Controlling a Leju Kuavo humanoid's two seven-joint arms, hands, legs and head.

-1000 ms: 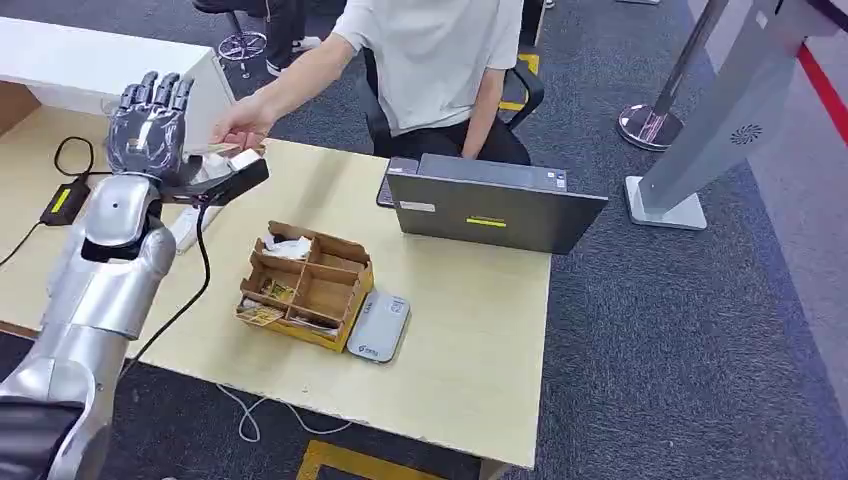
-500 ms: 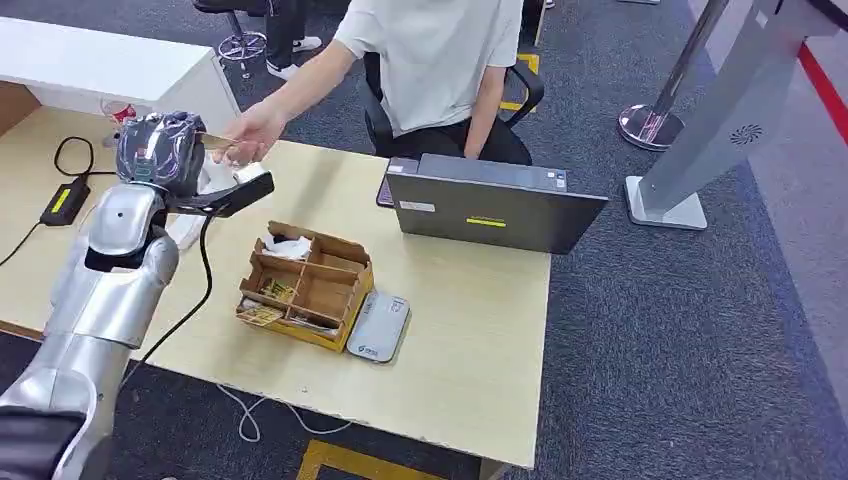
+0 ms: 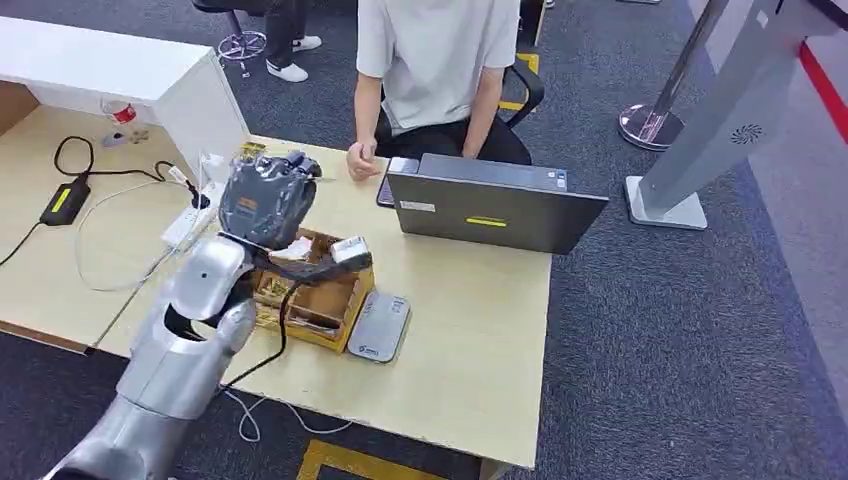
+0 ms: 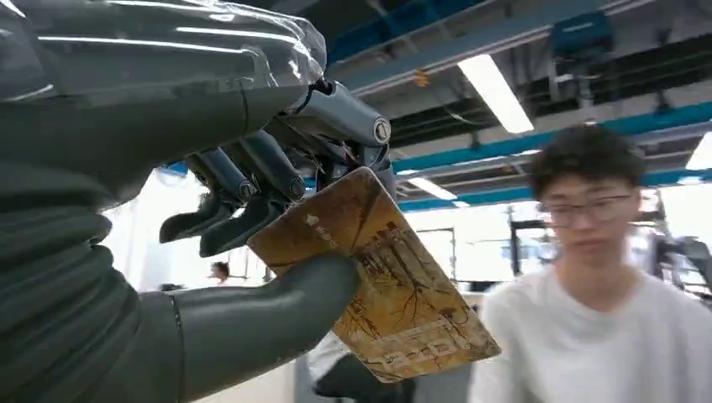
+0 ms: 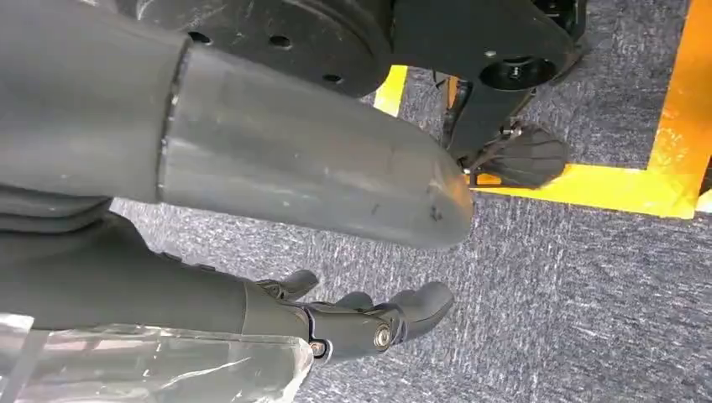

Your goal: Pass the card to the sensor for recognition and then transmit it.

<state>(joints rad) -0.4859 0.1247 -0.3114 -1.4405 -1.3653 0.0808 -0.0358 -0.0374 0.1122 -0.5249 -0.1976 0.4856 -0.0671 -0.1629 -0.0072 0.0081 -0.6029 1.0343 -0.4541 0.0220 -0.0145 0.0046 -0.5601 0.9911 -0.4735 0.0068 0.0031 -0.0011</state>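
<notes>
- Under the raised left hand [image 3: 265,200] spreads the pale wooden table [image 3: 470,330], and the person [image 3: 440,60] in a white shirt sits just beyond the hand, at the table's far edge.
- Right of the hand stands a dark laptop [image 3: 490,205], its back turned to the robot.
- Directly below the wrist sits a brown divided box [image 3: 320,300] with slips of paper in its compartments; a grey sensor [image 3: 378,327] lies flat against the box's side, away from the arm.
- Left of the hand, a white power strip [image 3: 187,222] and black cables [image 3: 90,165] lie on the table.
- The left hand pinches the card [image 4: 382,277] between thumb and curled fingers [image 4: 243,180]; the card's yellow-brown printed face sticks out past the thumb, towards the person.
- The right hand [image 5: 369,323] hangs over grey carpet [image 5: 546,319] with yellow lines, its fingers loosely bent and holding nothing.
</notes>
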